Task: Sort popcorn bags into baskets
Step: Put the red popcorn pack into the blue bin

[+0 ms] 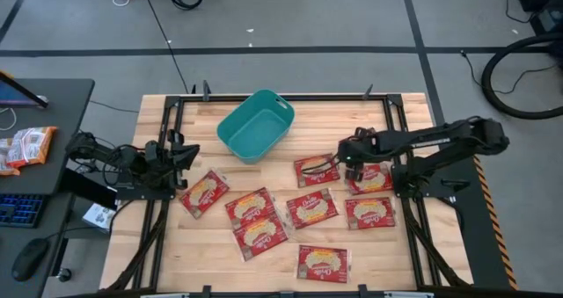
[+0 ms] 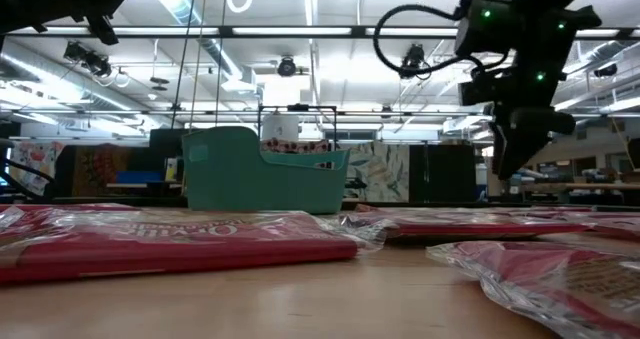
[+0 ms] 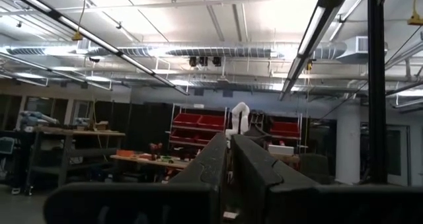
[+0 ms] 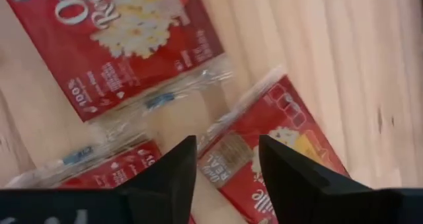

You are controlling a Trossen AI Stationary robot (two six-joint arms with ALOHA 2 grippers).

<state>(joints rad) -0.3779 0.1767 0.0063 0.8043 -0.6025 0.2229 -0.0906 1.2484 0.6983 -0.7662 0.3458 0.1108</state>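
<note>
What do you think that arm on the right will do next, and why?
Probably lower straight down and close on a bag. The right hand hangs open above the table, its fingers spread over the clear end of a popcorn bag. The teal basket looks empty, so picking seems to come first. The left hand waits at the table's left edge.

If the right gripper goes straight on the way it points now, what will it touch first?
Probably a popcorn bag. The right gripper points down at the table with open fingers, and that bag's clear sealed end lies between them. Depth is unclear, so the contact spot is uncertain.
</note>
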